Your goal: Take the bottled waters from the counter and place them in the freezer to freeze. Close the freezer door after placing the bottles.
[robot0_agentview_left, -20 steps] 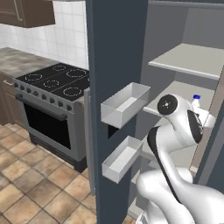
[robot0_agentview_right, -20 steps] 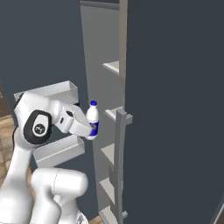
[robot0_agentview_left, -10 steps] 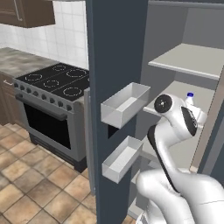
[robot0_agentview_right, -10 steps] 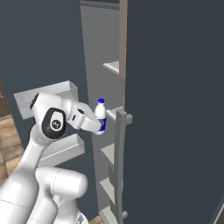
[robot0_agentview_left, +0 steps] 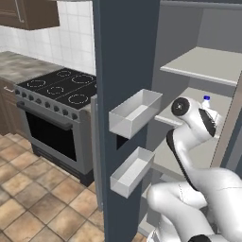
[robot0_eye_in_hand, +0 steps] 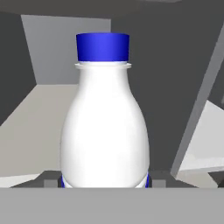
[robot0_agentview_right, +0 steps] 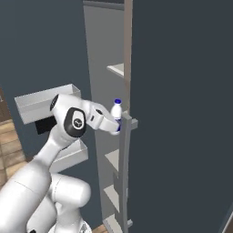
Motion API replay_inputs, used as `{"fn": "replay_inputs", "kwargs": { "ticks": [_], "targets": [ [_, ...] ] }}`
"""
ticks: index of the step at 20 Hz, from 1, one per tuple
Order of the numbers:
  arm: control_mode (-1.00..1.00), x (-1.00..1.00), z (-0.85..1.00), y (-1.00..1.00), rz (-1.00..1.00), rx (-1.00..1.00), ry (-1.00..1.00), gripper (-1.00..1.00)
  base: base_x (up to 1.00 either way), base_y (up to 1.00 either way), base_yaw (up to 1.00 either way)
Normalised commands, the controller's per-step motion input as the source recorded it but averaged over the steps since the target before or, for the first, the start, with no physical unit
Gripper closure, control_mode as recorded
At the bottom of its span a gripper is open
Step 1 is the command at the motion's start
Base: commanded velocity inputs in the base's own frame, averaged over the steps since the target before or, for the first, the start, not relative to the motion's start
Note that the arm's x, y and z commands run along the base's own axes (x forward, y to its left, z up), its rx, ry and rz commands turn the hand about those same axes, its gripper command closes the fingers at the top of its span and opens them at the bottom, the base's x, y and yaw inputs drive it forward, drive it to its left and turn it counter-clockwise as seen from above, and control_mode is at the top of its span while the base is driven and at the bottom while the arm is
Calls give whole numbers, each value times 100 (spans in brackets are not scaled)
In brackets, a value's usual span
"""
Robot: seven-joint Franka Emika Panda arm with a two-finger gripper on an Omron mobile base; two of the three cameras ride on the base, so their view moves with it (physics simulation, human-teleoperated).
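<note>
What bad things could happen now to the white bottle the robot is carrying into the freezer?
The white bottle passes very close to the silver handle of the closed door in the right base view, so it might bump it. The pincer grips it low down, so a knock could tip it. It sits above the freezer shelf, so letting go early may topple it.

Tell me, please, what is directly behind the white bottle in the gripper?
Behind the white bottle, held upright in the gripper, are a bare pale shelf and the freezer's grey back wall. The bottle covers the stretch of shelf straight behind it.
</note>
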Motion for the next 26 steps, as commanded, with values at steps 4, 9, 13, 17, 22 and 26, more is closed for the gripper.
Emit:
{"fn": "replay_inputs", "kwargs": {
  "ticks": [4, 9, 13, 17, 22, 26],
  "targets": [
    [-100, 55, -22, -24, 0, 0, -1, 100, 0, 0, 0],
    [-100, 56, -25, -24, 0, 0, 0, 100, 0, 0, 0],
    [-100, 50, -30, -23, 0, 0, -3, 100, 0, 0, 0],
    [-100, 47, -36, -13, 0, -1, -3, 100, 0, 0, 0],
    [-100, 43, -37, -9, 0, -3, -6, 100, 0, 0, 0],
    [-100, 41, -35, -20, 0, -5, -4, 100, 0, 0, 0]
  ]
}}
